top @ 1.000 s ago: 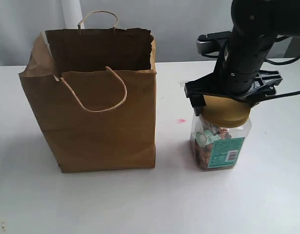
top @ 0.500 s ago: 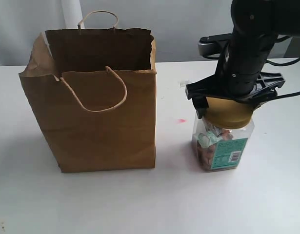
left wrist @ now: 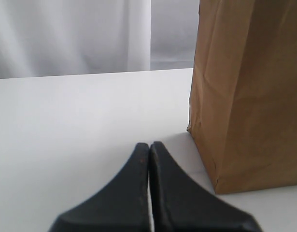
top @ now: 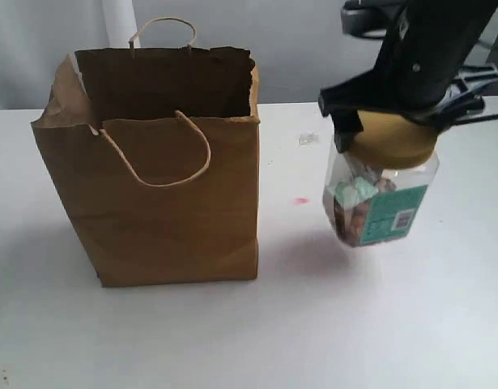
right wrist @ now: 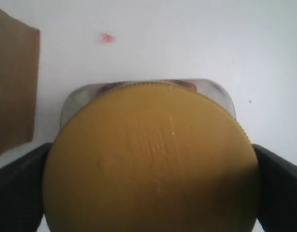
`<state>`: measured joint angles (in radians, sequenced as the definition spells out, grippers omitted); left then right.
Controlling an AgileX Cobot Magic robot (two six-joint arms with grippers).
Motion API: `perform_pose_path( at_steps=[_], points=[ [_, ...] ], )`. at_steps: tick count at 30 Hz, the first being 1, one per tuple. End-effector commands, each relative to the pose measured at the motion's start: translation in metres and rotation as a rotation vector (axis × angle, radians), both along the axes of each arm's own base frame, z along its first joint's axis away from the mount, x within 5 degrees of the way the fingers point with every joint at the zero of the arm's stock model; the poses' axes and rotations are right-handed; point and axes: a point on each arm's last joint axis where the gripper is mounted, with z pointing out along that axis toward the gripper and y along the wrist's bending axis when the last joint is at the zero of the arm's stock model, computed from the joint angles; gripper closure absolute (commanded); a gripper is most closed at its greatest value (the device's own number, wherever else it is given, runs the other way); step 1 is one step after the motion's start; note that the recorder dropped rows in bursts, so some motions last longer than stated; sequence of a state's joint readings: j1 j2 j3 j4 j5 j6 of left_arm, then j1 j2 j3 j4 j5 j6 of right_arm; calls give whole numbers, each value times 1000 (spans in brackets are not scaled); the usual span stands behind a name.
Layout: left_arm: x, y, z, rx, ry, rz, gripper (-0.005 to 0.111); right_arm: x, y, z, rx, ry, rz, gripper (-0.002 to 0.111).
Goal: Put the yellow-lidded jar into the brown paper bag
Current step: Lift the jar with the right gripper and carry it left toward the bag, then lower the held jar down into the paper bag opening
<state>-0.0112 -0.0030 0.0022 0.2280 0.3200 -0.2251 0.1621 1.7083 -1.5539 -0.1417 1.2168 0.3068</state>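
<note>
Mustard-yellow lid [right wrist: 153, 159] fills the gap between the fingers of my right gripper [top: 393, 128], clamped on its rim from both sides, so the yellow-lidded jar [top: 378, 203] hangs near upright beneath, seemingly just clear of the table [top: 394, 340]. Off to my left stands the brown paper bag [top: 176, 194], mouth open upward, its rim higher than the jar's base. My left gripper [left wrist: 149, 159], fingers pressed together on nothing, sits low beside the bag.

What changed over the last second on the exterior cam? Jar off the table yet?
The right gripper, shut on the lid, has raised the yellow-lidded jar up and slightly to the right. The jar now hangs clear of the table, with its shadow underneath. The brown paper bag has not moved and stands open as before.
</note>
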Motion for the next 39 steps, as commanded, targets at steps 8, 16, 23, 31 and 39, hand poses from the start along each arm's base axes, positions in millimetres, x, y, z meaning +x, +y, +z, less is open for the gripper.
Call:
perform_pose_path(
  at_steps=[8,16,23,31,39],
  points=[
    [0,-1,1,-7,-9,-6,106,-46,-9,145,55,-464,14,108],
    [0,-1,1,-7,-9,-6,106,-70,6,203,114,-667,72,108],
    [0,-1,1,-7,-9,-6,106,-73,45,219,184,-800,228,108],
    [0,-1,1,-7,-9,-6,106,-23,131,189,362,-919,403,108],
    [0,-1,1,-7,-9,-6,106,16,159,139,312,-821,427,108]
  ],
)
